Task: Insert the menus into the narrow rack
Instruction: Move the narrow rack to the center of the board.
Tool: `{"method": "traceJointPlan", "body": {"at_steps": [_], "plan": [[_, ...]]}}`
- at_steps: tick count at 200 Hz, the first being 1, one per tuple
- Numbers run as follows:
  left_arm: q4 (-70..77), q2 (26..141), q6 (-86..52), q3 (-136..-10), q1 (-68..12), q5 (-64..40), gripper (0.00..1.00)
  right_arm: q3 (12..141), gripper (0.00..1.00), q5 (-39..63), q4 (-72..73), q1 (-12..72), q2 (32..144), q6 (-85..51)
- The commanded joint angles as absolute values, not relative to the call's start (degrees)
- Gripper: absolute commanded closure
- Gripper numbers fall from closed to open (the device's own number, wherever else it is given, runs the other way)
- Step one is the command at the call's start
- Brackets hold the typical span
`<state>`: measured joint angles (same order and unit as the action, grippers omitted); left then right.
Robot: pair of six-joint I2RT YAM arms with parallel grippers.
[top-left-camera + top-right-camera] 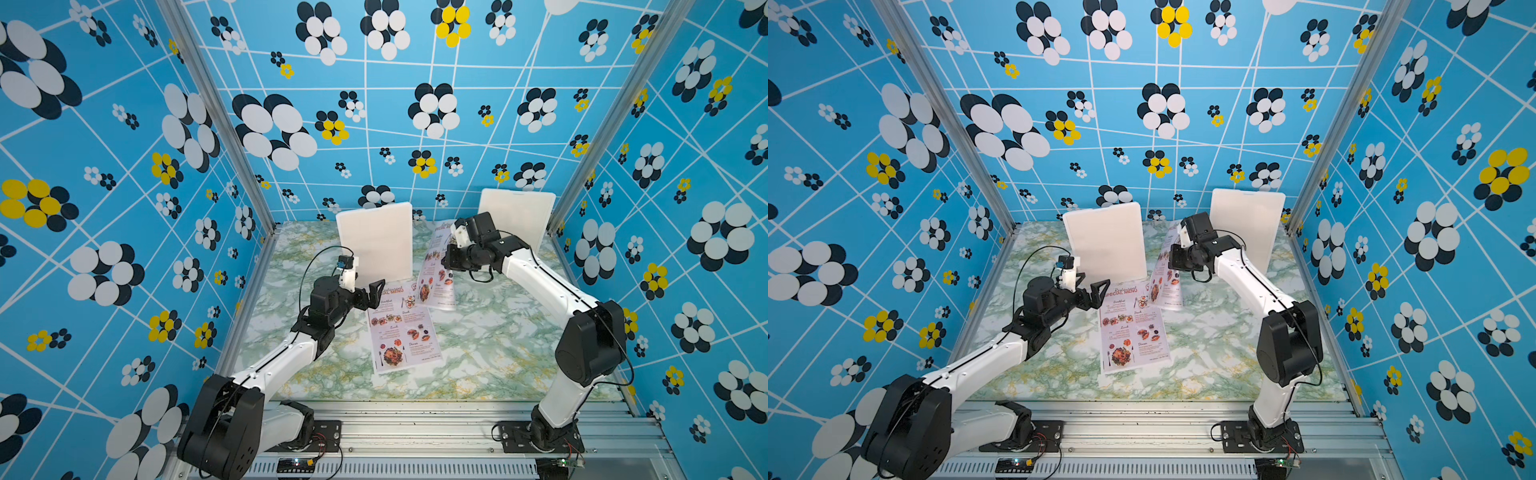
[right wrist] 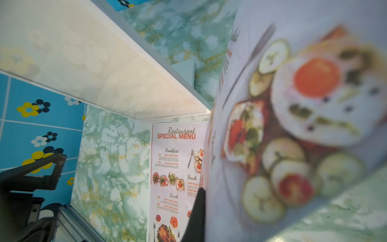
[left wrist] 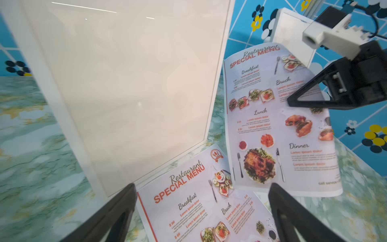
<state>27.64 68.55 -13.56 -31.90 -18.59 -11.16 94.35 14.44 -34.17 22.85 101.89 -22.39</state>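
Left end effector (image 1: 370, 289) wide, near flat menu (image 1: 401, 332)

The lifted menu (image 2: 293, 125) is badly blurred in the right wrist view and runs off the picture. The left wrist view's edge cuts off the flat menu (image 3: 199, 209); both top views leave its small print unreadable.

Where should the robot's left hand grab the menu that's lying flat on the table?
Probably its left long edge near the heading corner, coming in low from the left. The flat menu lies flush on the table, so no pinch from above; that edge is bare and faces the open left gripper.
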Motion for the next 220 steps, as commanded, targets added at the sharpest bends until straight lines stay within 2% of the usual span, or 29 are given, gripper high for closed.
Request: {"method": "traceJointPlan", "body": {"at_steps": [1, 34, 87, 130, 173, 220], "plan": [[31.19, 66.31, -15.51, -30.29, -16.09, -2.25, 0.01, 103.35, 1.00, 15.87, -36.68, 23.16, 102.02, -19.79], [32.08, 68.28, -22.88, -30.16, -7.61, -2.23, 0.01, 118.72, 1.00, 10.04, -41.47, 22.47, 109.90, -19.67], [26.87, 73.16, -30.30, -33.79, -0.27, -3.41, 0.01, 138.45, 1.00, 3.42, -47.82, 20.75, 124.17, -18.26], [22.96, 83.61, -36.39, -40.43, 5.13, -5.82, 0.01, 140.52, 1.00, 4.23, -42.65, 20.30, 132.35, -19.35], [17.97, 95.91, -35.72, -51.85, 5.01, -6.23, 0.00, 145.89, 1.00, 10.11, -40.66, 20.30, 140.74, -23.59], [14.67, 105.76, -37.05, -61.39, 5.48, -8.45, 0.00, 145.01, 1.00, 17.88, -35.78, 20.37, 144.26, -28.77]]}}
